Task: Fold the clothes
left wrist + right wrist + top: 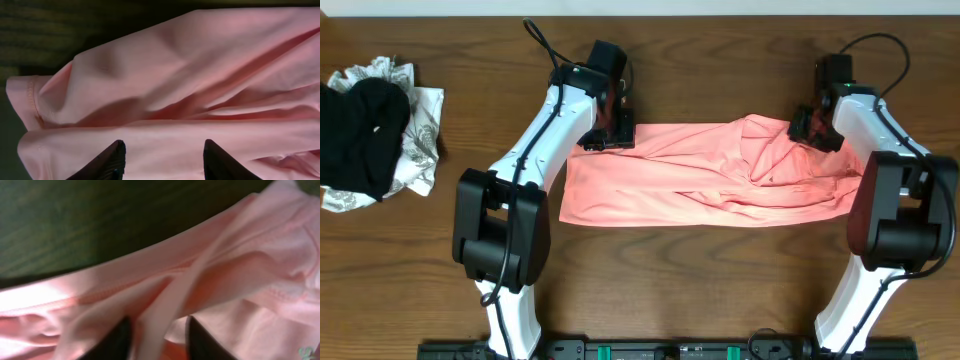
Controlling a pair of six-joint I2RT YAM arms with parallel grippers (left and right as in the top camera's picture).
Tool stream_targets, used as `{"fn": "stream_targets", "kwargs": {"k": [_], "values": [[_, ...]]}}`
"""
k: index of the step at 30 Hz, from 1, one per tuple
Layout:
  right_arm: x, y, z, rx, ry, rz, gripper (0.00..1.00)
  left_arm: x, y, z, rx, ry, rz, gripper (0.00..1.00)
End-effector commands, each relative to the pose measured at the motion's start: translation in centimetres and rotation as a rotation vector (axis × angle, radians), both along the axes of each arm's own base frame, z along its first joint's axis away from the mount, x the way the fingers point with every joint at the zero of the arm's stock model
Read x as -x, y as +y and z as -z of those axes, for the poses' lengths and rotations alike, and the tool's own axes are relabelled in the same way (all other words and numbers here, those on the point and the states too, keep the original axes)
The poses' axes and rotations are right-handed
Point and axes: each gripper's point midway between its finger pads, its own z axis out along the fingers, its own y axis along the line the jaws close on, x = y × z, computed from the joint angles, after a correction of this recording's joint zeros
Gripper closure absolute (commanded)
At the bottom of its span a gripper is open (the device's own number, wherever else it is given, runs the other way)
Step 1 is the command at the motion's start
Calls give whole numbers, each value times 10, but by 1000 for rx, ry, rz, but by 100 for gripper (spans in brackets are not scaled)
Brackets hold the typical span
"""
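Observation:
The salmon-pink T-shirt (700, 180) lies folded into a long band across the middle of the table. It is bunched and creased at its right end, and its lettering is hidden. My left gripper (612, 132) is at the shirt's far left corner. In the left wrist view its fingers (164, 155) are spread open, above the T-shirt (200, 75), with nothing between them. My right gripper (808, 126) is at the far right edge by the bunched cloth. Its fingers (159, 337) are apart, with a raised fold of the T-shirt (240, 265) standing between them.
A pile of black and white patterned clothes (370, 130) lies at the far left of the wooden table (720, 280). Both arm bases stand at the near edge. Cables run behind each wrist.

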Motion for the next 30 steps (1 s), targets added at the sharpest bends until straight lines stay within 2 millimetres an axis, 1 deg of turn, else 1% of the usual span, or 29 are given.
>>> {"fn": "stream_targets", "kwargs": {"k": [1, 2, 3, 5, 8, 12, 15, 19, 22, 24, 27, 30], "values": [[-4, -11, -4, 6, -21, 57, 87, 3, 0, 6, -2, 20, 2, 49], [-3, -12, -6, 6, -19, 60, 92, 3, 0, 6, -2, 20, 2, 49], [-1, -13, -7, 6, -16, 63, 96, 3, 0, 6, -2, 19, 5, 49], [3, -15, -11, 6, -8, 67, 99, 3, 0, 6, -3, 19, 5, 49], [9, -17, -16, 9, 8, 72, 99, 3, 0, 6, -3, 20, 5, 49], [24, -19, -13, 11, 68, 79, 99, 6, 0, 7, -6, 29, 5, 49], [27, -20, -15, 10, 76, 82, 99, 8, 1, 7, -9, 38, 5, 49], [26, -21, -27, 5, 47, 85, 99, 8, 1, 7, -10, 40, 5, 49], [23, -23, -44, 8, 7, 88, 99, 8, 2, 7, -12, 40, 5, 49], [26, -25, -56, 13, -8, 95, 99, 8, 2, 7, -12, 40, 5, 49], [33, -28, -62, 12, 6, 104, 99, 8, 2, 7, -12, 40, 5, 49], [45, -34, -58, 7, 48, 124, 99, 8, 2, 7, -12, 40, 5, 49]]}}
